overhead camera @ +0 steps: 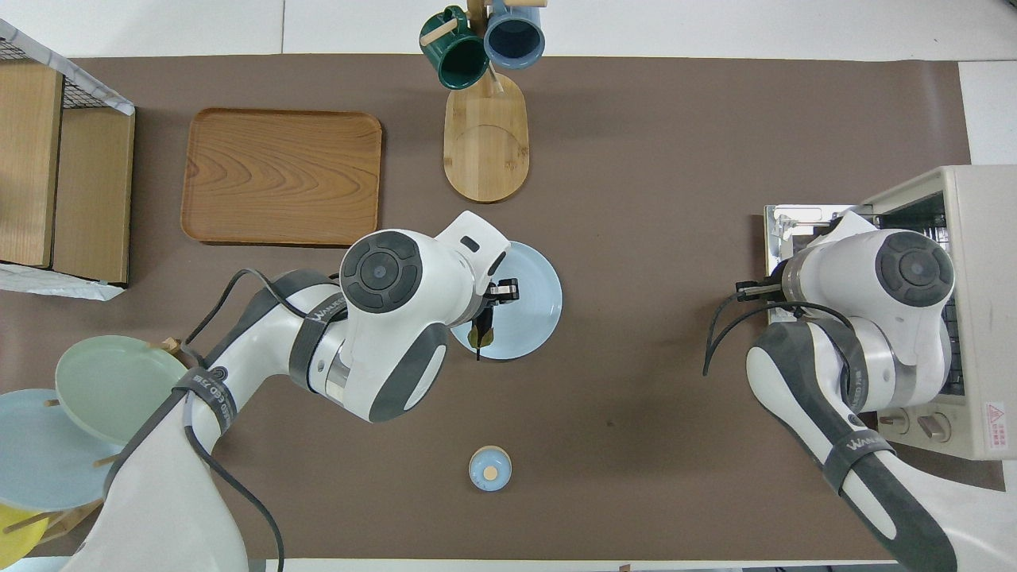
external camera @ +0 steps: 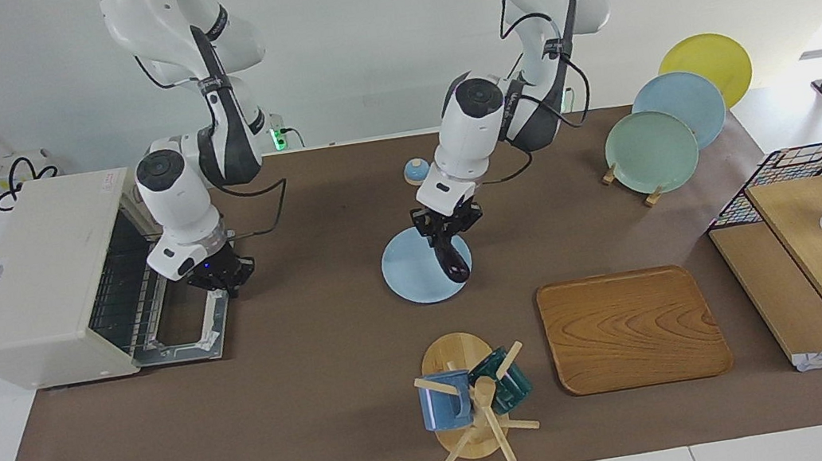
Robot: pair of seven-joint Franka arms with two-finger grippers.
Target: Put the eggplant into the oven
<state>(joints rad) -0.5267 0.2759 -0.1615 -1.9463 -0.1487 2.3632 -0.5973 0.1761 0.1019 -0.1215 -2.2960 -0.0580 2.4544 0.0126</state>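
Cream-white and boxy, the oven (external camera: 40, 282) stands at the right arm's end of the table with its door (external camera: 180, 331) folded down flat, and the right gripper (external camera: 222, 277) hangs over that door; whether its fingers are apart I cannot tell. Mid-table, the left gripper (external camera: 445, 231) points down over the pale blue plate (external camera: 409, 271), fingers clamped on the eggplant (external camera: 451, 261), which is held sideways above the plate.
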